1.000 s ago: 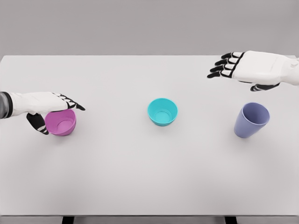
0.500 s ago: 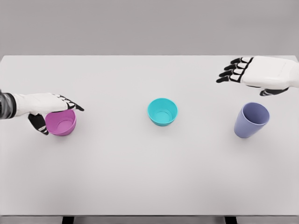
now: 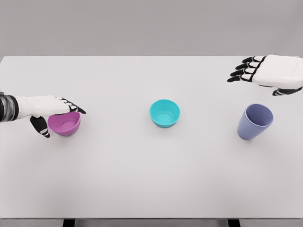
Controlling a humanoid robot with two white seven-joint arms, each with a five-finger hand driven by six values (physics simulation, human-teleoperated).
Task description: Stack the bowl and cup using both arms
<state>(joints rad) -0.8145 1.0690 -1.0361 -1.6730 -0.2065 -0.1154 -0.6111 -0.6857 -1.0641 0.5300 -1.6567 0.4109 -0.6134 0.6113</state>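
Observation:
A pink bowl (image 3: 66, 124) sits at the left of the white table (image 3: 151, 179). My left hand (image 3: 56, 117) is open around it, fingers over the far rim and thumb against the near left side. A teal bowl (image 3: 164, 113) stands upright in the middle. A purple cup (image 3: 254, 121) stands at the right, its mouth tilted toward me. My right hand (image 3: 260, 73) hovers open behind and above the cup, fingers pointing left, touching nothing.
The table's far edge runs just behind the right hand. Dark table legs (image 3: 69, 222) show under the front edge.
The right hand has drifted right and slightly back, away from the centre. The pink bowl has shifted a little to the right within the open left hand.

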